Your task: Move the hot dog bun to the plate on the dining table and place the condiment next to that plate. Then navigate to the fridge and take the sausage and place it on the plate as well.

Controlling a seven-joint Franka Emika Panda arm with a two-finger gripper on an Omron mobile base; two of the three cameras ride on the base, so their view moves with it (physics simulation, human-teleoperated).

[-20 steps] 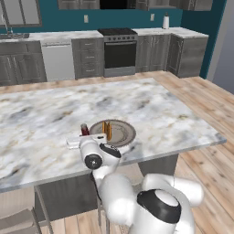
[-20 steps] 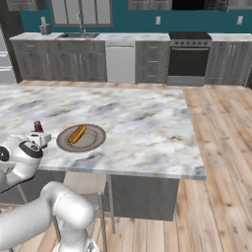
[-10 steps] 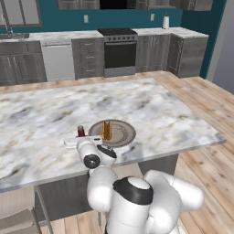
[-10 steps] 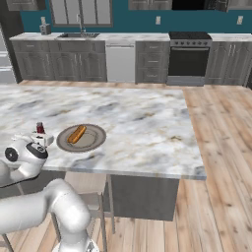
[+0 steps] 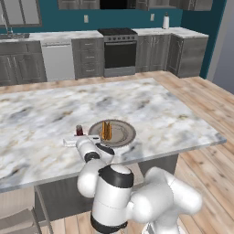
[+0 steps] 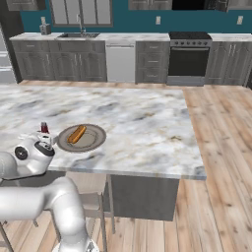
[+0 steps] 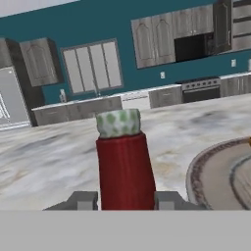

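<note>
Apparently jaws clamped on condiment [image 7: 125, 171], upright just beside plate [image 7: 215, 176], near table [image 5: 192, 132] edge.

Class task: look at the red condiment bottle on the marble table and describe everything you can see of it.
The condiment bottle is small and slim, with a plain red body and a pale, green-speckled cap. It stands upright on the dining table, just beside the plate and apart from its rim. The gripper has a finger on each side of its lower body, shut on it.
</note>
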